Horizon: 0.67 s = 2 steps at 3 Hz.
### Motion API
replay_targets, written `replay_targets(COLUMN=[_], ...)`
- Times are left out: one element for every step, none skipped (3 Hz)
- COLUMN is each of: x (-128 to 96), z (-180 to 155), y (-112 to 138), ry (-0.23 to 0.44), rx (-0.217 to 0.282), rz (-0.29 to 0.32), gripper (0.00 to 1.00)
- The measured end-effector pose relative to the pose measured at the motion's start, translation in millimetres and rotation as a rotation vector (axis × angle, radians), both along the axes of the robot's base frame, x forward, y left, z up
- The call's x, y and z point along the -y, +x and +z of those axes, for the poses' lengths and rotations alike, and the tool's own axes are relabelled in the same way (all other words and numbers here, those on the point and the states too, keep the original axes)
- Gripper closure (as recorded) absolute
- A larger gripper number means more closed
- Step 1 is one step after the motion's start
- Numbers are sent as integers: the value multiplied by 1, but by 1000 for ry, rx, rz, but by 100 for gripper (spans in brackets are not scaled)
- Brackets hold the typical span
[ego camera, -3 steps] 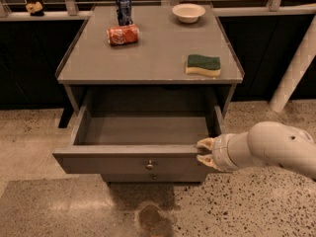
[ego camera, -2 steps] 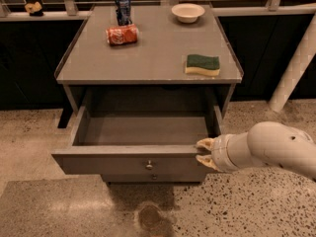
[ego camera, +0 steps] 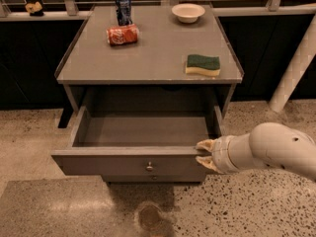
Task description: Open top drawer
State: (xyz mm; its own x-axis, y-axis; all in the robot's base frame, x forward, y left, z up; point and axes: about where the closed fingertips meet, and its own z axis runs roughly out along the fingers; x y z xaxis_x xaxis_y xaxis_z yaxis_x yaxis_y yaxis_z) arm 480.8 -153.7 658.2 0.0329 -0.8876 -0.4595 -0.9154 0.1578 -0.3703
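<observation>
– Jaws apart or jaws together, which was it?
– Together. The gripper [ego camera: 206, 154] was at the right end of the top drawer's front, and its two fingertips [ego camera: 204, 144] had only the board between them. One tip sat at the top edge of the front and the other was lower down. I could not tell if they were squeezing the board.
– Where was the top drawer [ego camera: 98, 163]?
– Pulled a long way out from under the counter [ego camera: 148, 58]. You could look right down inside it, and nothing was in there. Its little round knob [ego camera: 149, 166] was in the middle of the front, and the gripper was well away from it.
– Did anything change from a second before?
– Hardly anything. The drawer was out just as far, and the gripper was at the same corner. The pulling looked finished.
– So was the job done?
– I think so, because the drawer was open. What was left, I guess, was letting go and backing the white arm [ego camera: 276, 149] away without bumping the front.
– And on top?
– A blue can [ego camera: 123, 9] stood at the back edge. A red can [ego camera: 122, 34] lay on its side just in front of it. A bowl [ego camera: 188, 12] sat toward the back right corner, and a sponge [ego camera: 203, 64] lay by the right edge.
</observation>
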Motion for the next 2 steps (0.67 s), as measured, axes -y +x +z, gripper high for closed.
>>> replay_targets(x=[0, -3], z=[1, 2], y=[0, 1], ry=[18, 49], rx=[-5, -6], rz=[-2, 2], gripper=[100, 100])
